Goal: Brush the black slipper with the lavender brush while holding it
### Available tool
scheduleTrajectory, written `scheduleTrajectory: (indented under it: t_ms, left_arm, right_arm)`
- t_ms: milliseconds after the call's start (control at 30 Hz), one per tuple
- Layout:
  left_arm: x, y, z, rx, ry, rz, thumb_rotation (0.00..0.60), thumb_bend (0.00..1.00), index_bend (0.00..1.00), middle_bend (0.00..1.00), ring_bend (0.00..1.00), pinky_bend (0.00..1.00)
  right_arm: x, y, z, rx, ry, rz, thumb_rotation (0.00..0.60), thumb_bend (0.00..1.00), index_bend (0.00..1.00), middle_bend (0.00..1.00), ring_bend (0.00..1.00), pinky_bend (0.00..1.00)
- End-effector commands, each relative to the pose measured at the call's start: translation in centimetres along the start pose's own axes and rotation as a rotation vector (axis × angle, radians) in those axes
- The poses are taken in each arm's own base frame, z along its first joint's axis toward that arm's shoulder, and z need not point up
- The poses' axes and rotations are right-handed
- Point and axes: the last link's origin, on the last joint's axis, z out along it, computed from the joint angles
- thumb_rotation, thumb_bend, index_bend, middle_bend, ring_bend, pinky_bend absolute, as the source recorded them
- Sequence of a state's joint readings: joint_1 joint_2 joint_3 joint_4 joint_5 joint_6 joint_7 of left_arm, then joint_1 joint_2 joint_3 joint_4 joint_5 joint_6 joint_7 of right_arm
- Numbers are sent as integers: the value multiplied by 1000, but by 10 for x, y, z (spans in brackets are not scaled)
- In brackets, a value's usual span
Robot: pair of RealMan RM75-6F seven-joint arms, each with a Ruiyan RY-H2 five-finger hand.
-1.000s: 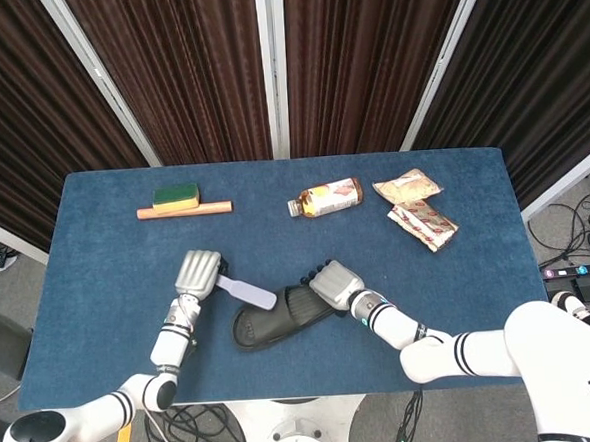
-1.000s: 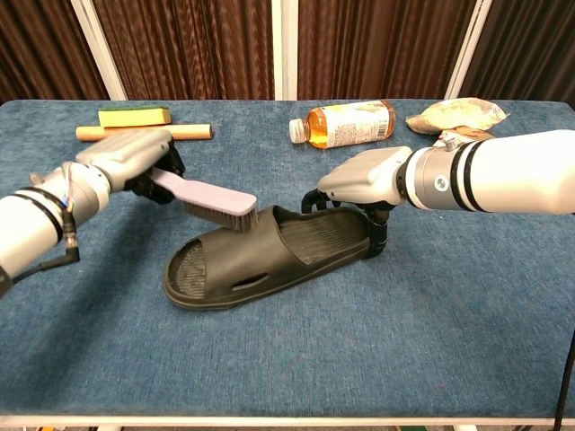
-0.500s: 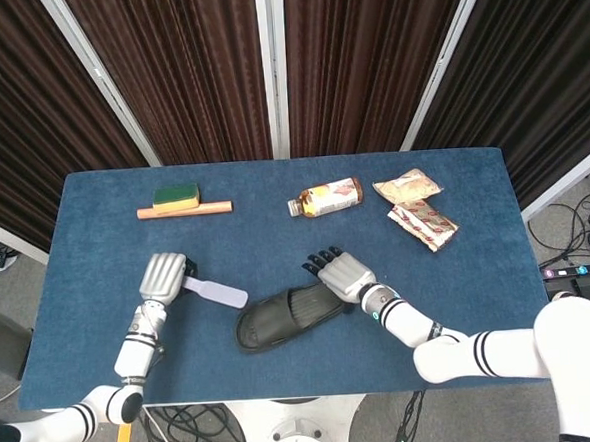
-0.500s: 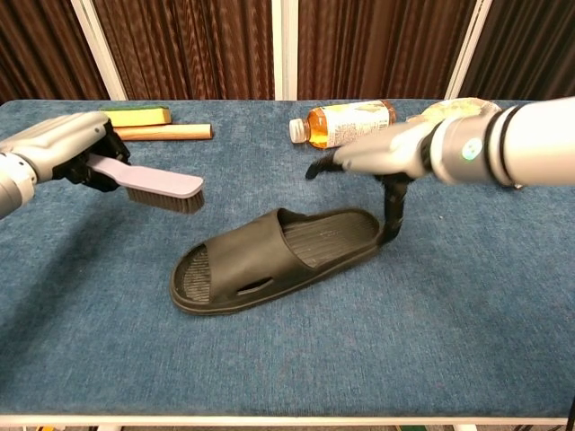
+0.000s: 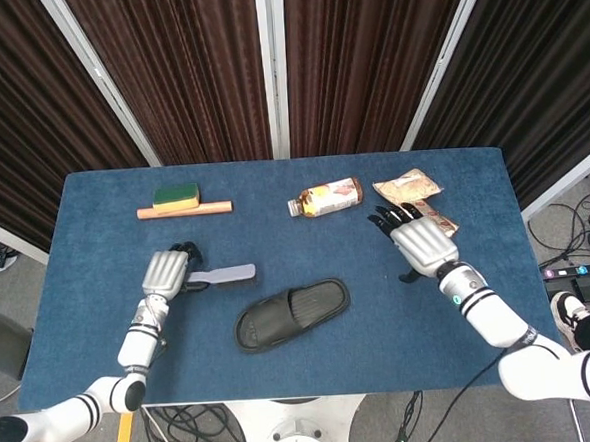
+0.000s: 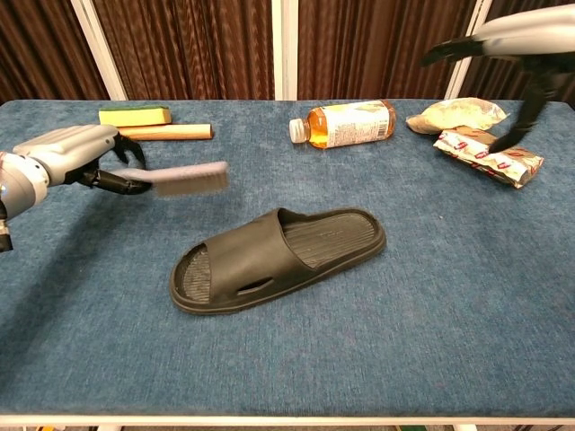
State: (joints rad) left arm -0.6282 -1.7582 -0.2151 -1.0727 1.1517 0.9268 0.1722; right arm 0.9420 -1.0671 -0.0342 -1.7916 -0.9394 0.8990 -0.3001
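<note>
The black slipper (image 5: 293, 314) (image 6: 278, 256) lies flat on the blue table, sole down, with neither hand touching it. My left hand (image 5: 168, 272) (image 6: 72, 157) is to its left and holds the lavender brush (image 5: 223, 275) (image 6: 184, 178) by the end of the handle. The brush head points right, is blurred, and hovers a little above the cloth, apart from the slipper. My right hand (image 5: 422, 243) (image 6: 512, 36) is raised well to the right of the slipper, fingers spread and holding nothing.
A green-and-yellow sponge (image 5: 176, 196) and a wooden stick (image 5: 184, 211) lie at the back left. A bottle (image 5: 326, 197) lies on its side at the back centre. Two snack packets (image 5: 415, 209) sit at the back right, under the raised right hand.
My right hand let go of the slipper's heel and rose away to the right. The left hand drew the brush back left off the slipper, and the brush now sticks further out of the hand.
</note>
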Motion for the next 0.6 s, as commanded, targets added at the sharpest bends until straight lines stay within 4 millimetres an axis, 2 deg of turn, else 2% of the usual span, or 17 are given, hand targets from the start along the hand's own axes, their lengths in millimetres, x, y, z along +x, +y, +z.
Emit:
scheduleTrajectory:
  t_ms: [33, 133, 200, 267, 333, 400, 500, 600]
  left_arm:
    - [3, 0, -2, -9, -22, 13, 184, 60, 103, 125, 76, 315]
    - [10, 0, -7, -24, -26, 27, 179, 34, 94, 109, 66, 303]
    - [16, -3, -12, -34, -34, 40, 201, 34, 93, 108, 66, 303]
    - [26, -9, -21, -40, -42, 31, 301, 34, 95, 108, 66, 303]
    - [41, -18, -34, -31, -11, 7, 489, 34, 104, 110, 67, 304]
    - [57, -34, -52, -13, 37, -2, 591, 33, 124, 124, 69, 304]
    - [75, -57, -77, 31, 128, -12, 600, 33, 178, 180, 90, 305]
    - [92, -88, -110, 94, 210, -13, 600, 33, 222, 203, 95, 303]
  right_arm:
    - [-2, 16, -16, -21, 17, 40, 600, 0, 0, 0, 0, 44]
    - [-6, 28, -29, -32, 28, 70, 600, 0, 0, 2, 0, 44]
    - [-8, 37, -37, -43, 37, 83, 600, 0, 0, 7, 0, 44]
    - [-11, 48, -48, -60, 50, 99, 600, 0, 0, 19, 0, 44]
    - [-12, 59, -61, -75, 84, 124, 600, 0, 0, 50, 0, 52]
    - [-14, 73, -77, -98, 130, 140, 600, 7, 0, 108, 0, 82]
    - [-19, 90, -100, -136, 188, 150, 600, 54, 24, 182, 42, 144]
    - [-29, 105, -131, -191, 234, 167, 600, 105, 81, 232, 82, 185]
